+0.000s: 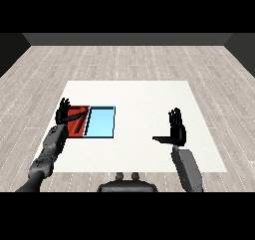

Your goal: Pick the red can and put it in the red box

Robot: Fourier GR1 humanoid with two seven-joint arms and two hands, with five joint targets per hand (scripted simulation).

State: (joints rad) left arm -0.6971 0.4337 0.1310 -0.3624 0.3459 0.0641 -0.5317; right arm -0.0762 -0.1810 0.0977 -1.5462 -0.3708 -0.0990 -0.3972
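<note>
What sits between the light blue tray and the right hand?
Nothing: in the head view only bare white table lies between the light blue tray and the open right hand. No can shows there.

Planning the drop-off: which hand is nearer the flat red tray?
Left. The left hand hangs over the red tray's left edge; the right hand is far off to the right, beyond the light blue tray.
</note>
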